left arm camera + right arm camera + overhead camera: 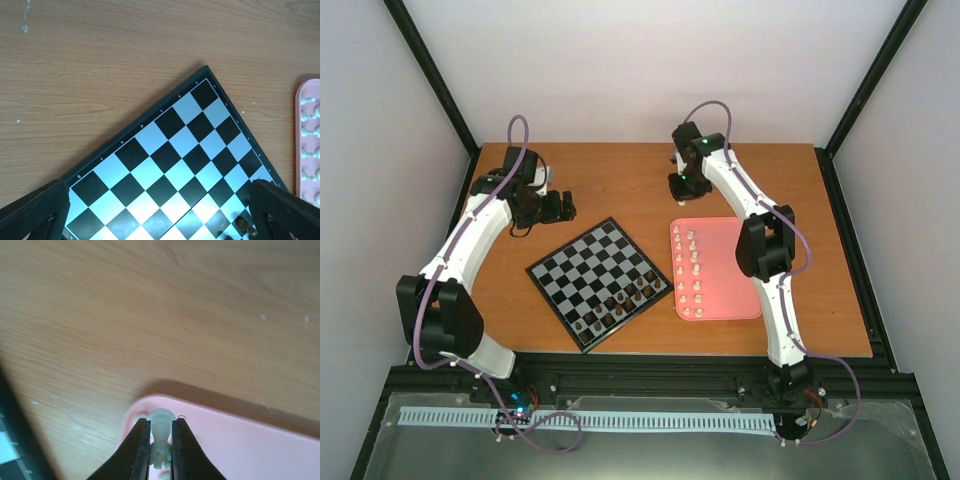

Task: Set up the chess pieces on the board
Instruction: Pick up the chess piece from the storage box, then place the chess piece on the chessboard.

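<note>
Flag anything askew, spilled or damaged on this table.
The board sits askew, turned corner-on to the table edge, while the pink tray lies nearly square. A few pale specks dot the wood. Nothing looks spilled or broken.

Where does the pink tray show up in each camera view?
Top: pink tray right of centre, beside the chessboard.
Left wrist: a strip at the right edge.
Right wrist: along the bottom, under the right gripper shut on a white piece.
Shared landmark: the wooden table around it.
</note>
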Robot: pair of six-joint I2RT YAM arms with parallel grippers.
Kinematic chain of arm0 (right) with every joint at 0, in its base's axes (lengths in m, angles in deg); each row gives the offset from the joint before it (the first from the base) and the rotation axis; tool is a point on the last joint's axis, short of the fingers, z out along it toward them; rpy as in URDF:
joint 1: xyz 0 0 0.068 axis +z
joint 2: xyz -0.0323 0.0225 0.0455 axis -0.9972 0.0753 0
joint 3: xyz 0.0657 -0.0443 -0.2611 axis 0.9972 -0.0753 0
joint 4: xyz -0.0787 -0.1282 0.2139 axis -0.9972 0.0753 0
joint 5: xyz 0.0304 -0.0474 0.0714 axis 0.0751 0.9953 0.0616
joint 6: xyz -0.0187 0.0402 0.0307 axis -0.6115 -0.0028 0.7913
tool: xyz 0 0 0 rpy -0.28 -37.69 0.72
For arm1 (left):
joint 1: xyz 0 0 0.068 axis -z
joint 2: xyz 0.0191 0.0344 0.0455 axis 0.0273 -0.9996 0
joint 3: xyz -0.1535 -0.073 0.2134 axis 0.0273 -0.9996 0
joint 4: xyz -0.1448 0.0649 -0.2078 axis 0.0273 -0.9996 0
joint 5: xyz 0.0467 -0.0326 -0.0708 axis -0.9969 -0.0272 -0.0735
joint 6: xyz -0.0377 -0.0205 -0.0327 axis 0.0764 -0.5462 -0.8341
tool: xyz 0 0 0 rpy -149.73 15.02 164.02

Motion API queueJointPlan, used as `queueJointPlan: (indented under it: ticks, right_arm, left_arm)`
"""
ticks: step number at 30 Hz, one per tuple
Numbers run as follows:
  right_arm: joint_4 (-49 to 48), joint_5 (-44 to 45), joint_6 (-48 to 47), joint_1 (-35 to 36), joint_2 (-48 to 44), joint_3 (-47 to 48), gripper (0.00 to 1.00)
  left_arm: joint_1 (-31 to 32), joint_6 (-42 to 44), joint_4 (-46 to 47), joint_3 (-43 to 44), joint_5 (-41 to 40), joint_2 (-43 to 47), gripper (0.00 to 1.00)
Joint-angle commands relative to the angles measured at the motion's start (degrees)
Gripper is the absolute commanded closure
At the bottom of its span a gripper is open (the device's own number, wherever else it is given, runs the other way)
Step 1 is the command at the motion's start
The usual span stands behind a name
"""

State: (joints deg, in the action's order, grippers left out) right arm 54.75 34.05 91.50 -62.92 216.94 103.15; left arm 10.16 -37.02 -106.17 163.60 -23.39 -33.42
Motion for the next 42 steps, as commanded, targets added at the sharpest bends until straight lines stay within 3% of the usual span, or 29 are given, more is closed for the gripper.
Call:
queueJointPlan:
  ticks: [1,5,14,27,42]
  right_arm:
    - [3.1,-0.8,0.7,4.6,0.2,8.2,0.97]
    - [4.5,-1.0,1.6,9.6,5.8,15.7,0.97]
    - [-4.3,0.7,2.0,17.3,8.3,15.9,0.97]
    - [-9.2,-2.2,2.1,17.5,13.3,16.5,0.97]
    - [-10.4,-4.6,1.9,19.1,15.4,17.4,0.97]
  left_arm:
    - [-0.3,-2.2,-0.2,1.7,-0.8,-1.2,0.0]
    - [-0.4,-4.7,-1.4,2.1,-3.8,-1.4,0.0]
    - [-0.4,-10.5,-2.9,-3.8,-7.3,3.2,0.0]
    - [-0.4,-12.3,-5.1,-11.2,-10.3,11.2,0.0]
    - [-0.4,-10.3,-4.4,-13.0,-10.3,10.7,0.0]
